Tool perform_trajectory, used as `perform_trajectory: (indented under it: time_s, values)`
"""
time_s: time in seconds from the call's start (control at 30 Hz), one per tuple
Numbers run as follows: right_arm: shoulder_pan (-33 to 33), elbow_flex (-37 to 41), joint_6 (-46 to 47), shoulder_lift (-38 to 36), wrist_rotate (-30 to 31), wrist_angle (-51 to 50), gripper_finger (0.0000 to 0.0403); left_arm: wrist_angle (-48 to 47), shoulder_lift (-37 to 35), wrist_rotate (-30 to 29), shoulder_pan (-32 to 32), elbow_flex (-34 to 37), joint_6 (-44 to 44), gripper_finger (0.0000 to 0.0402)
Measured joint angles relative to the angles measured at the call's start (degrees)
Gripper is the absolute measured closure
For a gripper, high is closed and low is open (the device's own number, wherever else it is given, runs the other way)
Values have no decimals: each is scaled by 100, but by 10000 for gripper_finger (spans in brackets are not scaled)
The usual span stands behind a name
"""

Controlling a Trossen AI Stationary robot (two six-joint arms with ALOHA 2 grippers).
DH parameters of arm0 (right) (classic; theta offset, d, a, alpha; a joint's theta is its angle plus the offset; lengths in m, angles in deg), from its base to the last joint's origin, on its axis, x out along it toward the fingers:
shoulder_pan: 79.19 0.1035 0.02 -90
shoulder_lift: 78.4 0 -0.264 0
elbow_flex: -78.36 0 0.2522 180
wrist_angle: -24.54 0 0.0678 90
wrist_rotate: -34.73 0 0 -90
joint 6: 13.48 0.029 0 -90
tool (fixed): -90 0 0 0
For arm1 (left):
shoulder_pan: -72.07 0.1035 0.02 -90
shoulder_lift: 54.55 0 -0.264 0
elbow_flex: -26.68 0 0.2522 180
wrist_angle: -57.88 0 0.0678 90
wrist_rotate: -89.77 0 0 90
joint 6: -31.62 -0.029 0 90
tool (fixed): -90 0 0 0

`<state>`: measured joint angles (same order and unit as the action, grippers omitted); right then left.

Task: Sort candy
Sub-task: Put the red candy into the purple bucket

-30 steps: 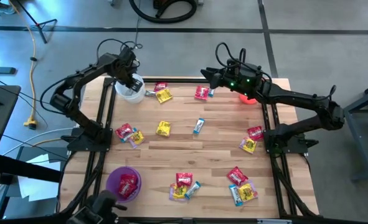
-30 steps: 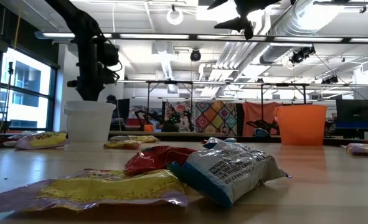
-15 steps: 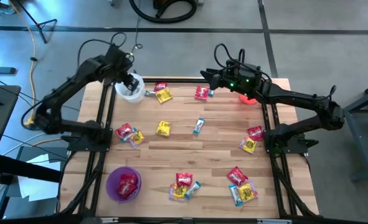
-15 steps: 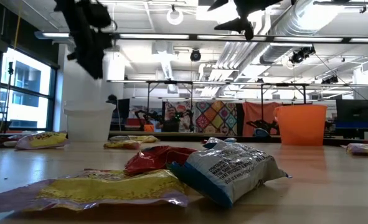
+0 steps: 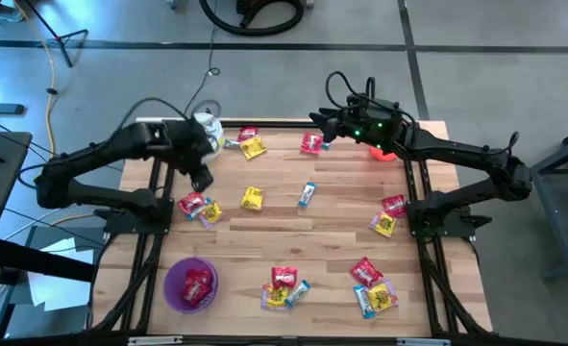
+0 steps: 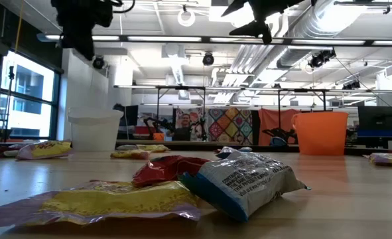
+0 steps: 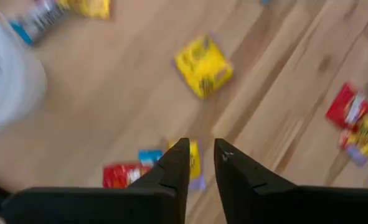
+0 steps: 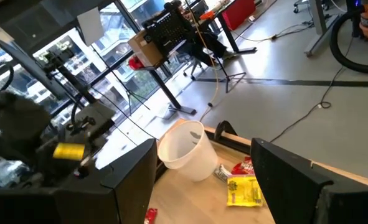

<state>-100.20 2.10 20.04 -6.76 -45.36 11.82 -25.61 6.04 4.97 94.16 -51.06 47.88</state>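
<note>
My left gripper hangs over the board, fingers nearly together and holding nothing, above a cluster of red, blue and yellow candies. A yellow candy lies flat, turned diagonally. My right gripper hovers partly open near the orange bucket, empty. Other candy lies scattered across the table.

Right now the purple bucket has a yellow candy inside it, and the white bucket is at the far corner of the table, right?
Almost. The candy in the purple bucket is red, not yellow; the high view shows it. The white bucket is indeed at the far corner of the table.
</note>
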Motion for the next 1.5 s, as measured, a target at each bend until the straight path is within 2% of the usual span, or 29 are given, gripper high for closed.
perform_trajectory:
  time_s: [0.13,0.23,0.3,0.47,0.7,0.8,0.97,1.13,1.4,1.5]
  values:
    - [0,0,-56,0,-2,-1,148,-271,15,-68,-395,558,471,373]
    - [0,0,-57,0,-2,-2,148,-339,18,-83,-387,1101,662,388]
    - [0,0,-66,0,-2,-2,148,-300,50,-69,-320,1430,593,385]
    - [0,0,-120,0,-84,-7,148,68,389,-83,-219,2050,501,332]
    - [0,0,-100,0,-146,-9,148,545,1091,-147,-87,2400,458,244]
    - [0,0,-100,0,-148,-7,148,736,1484,-184,0,2520,454,230]
    - [0,0,-100,0,-148,-8,148,937,2095,-464,153,2643,421,228]
    - [2,0,-99,0,-148,-7,148,958,2342,-459,263,2637,445,263]
    - [2,0,-132,0,-148,-5,148,986,2236,-356,346,2612,419,389]
    - [2,0,-150,0,-148,-5,148,966,2050,-237,318,2395,404,392]
